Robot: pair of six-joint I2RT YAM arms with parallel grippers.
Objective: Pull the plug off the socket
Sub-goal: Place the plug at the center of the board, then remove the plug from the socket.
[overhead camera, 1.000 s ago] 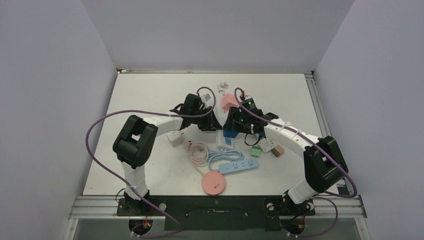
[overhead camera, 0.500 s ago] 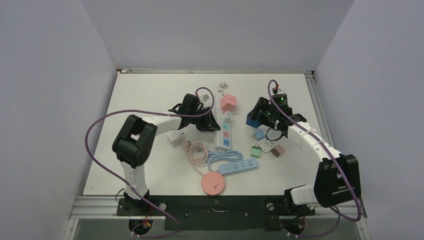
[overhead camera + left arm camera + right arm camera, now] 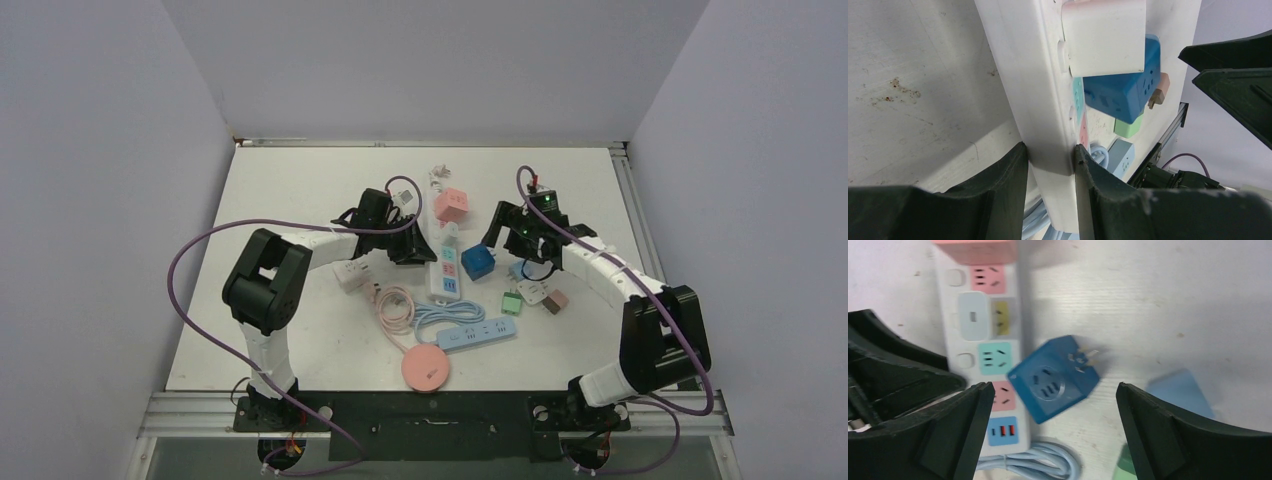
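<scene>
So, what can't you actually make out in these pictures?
- Right wrist view: the blue cube adapter is motion-blurred, its prongs smeared.
- Left wrist view: the white power strip runs off the top edge; the left gripper covers its lower sides.
- Top view: the green adapter is too small to detail.

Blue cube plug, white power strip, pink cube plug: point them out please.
blue cube plug [image 3: 1048,384], right wrist view, its socket face.
white power strip [image 3: 1035,95], left wrist view, its long plain side.
pink cube plug [image 3: 452,205], top view, its upper face.

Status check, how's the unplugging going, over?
Left tool shut on white power strip. Right tool open, holding nothing. Blue cube plug out, lying beside strip, prongs clear. Nothing blocking.
</scene>
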